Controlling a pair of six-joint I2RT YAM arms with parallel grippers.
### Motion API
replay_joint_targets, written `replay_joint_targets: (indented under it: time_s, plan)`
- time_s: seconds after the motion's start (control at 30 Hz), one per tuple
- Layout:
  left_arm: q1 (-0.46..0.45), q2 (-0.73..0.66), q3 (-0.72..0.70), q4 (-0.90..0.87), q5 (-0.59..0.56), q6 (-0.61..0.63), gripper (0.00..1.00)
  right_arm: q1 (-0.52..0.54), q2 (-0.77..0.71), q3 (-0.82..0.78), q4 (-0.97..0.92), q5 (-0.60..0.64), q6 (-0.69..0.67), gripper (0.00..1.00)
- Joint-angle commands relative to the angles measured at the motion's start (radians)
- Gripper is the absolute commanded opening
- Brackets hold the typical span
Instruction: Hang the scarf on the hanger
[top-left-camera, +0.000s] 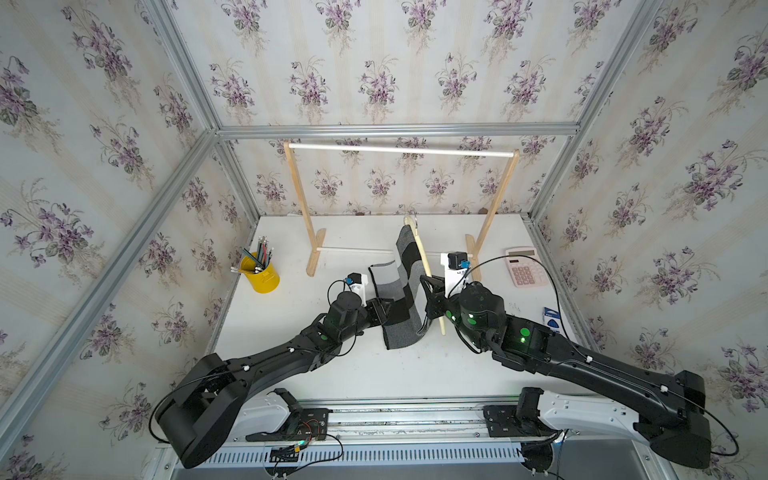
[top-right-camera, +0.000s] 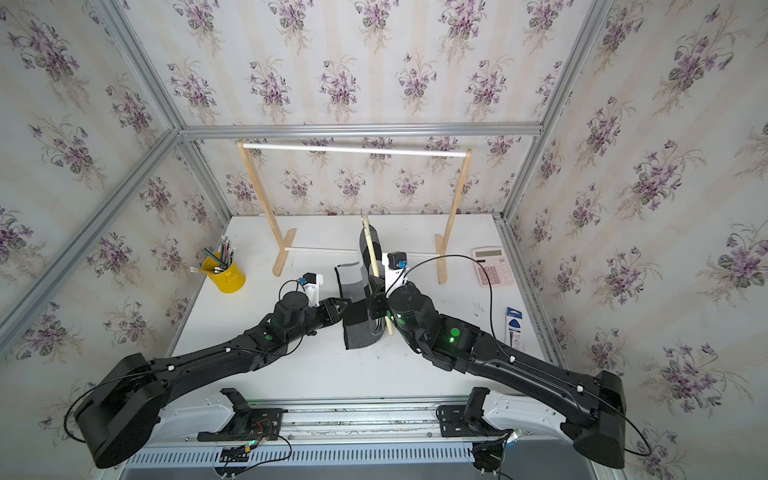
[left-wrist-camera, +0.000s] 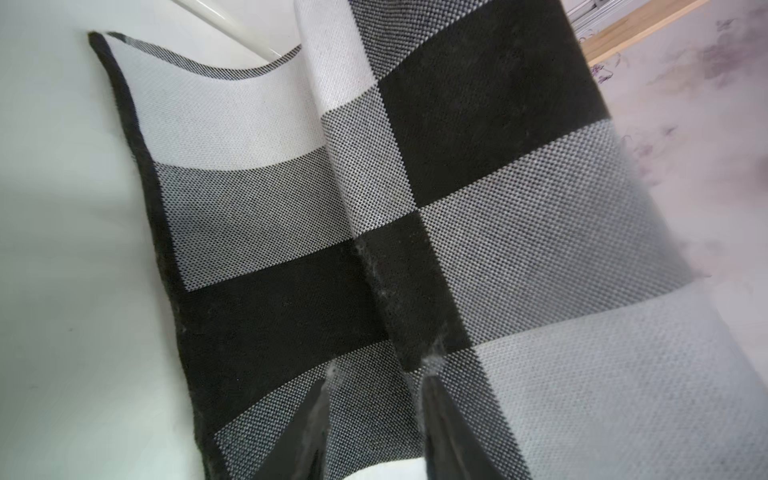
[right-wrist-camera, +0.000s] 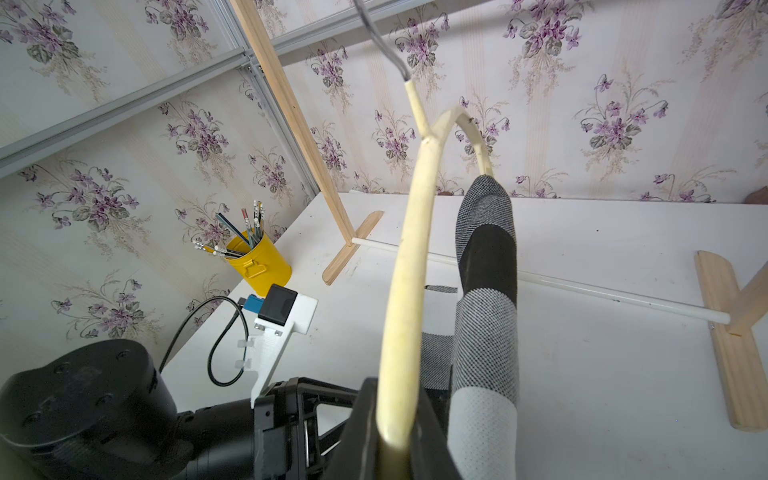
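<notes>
The cream wooden hanger (top-left-camera: 423, 255) (top-right-camera: 372, 257) (right-wrist-camera: 411, 249) is held up on edge above the table, hook toward the back wall. My right gripper (top-left-camera: 432, 299) (top-right-camera: 380, 300) (right-wrist-camera: 399, 415) is shut on its curved arm. The checkered scarf (top-left-camera: 401, 291) (top-right-camera: 357, 309) (left-wrist-camera: 457, 187) (right-wrist-camera: 486, 311) drapes over the hanger's thin lower bar, and one of its ends trails down toward the table. My left gripper (top-left-camera: 382, 309) (top-right-camera: 341, 307) (left-wrist-camera: 380, 372) is at the scarf's left side, jaws partly open with nothing between them yet.
A tall light-wood rack (top-left-camera: 399, 150) with white rods stands at the back of the white table (top-left-camera: 332, 374). A yellow cup of pencils (top-left-camera: 264, 272) sits at the left. At the right are a pink calculator (top-left-camera: 525, 268) and a blue packet (top-left-camera: 552, 320).
</notes>
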Motion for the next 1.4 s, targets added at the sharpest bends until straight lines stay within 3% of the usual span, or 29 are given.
replay_joint_targets:
  time_s: [0.0, 0.17, 0.23, 0.27, 0.33, 0.4, 0.47, 0.73, 1.07, 1.37]
  plan:
    - [0.004, 0.046, -0.027, 0.274, 0.05, -0.071, 0.42, -0.002, -0.003, 0.007, 0.116, 0.002, -0.019, 0.0]
    - [0.01, 0.207, -0.029, 0.502, 0.131, -0.125, 0.52, -0.002, 0.006, 0.016, 0.119, -0.013, -0.017, 0.0]
    - [0.013, 0.297, -0.038, 0.667, 0.164, -0.145, 0.59, -0.002, 0.01, 0.016, 0.122, -0.015, -0.015, 0.0]
    - [0.017, 0.345, -0.046, 0.763, 0.175, -0.174, 0.68, -0.002, 0.013, 0.017, 0.122, -0.016, -0.014, 0.0]
    - [0.034, 0.47, -0.05, 0.924, 0.201, -0.246, 0.71, -0.001, 0.016, 0.019, 0.122, -0.017, -0.013, 0.0]
    - [0.06, 0.565, -0.014, 0.936, 0.286, -0.308, 0.72, -0.003, 0.017, 0.022, 0.121, -0.018, -0.013, 0.0]
    - [0.062, 0.609, -0.001, 0.939, 0.288, -0.317, 0.72, -0.002, 0.018, 0.026, 0.117, -0.017, -0.015, 0.0]
    - [0.06, 0.499, -0.065, 0.936, 0.178, -0.218, 0.72, -0.002, 0.022, 0.033, 0.109, -0.006, -0.02, 0.0]
    - [0.049, 0.608, 0.01, 0.938, 0.191, -0.255, 0.71, -0.002, 0.04, 0.05, 0.099, -0.01, -0.018, 0.0]
    - [0.032, 0.571, 0.001, 0.938, 0.072, -0.242, 0.71, -0.003, 0.05, 0.062, 0.095, -0.013, -0.011, 0.0]
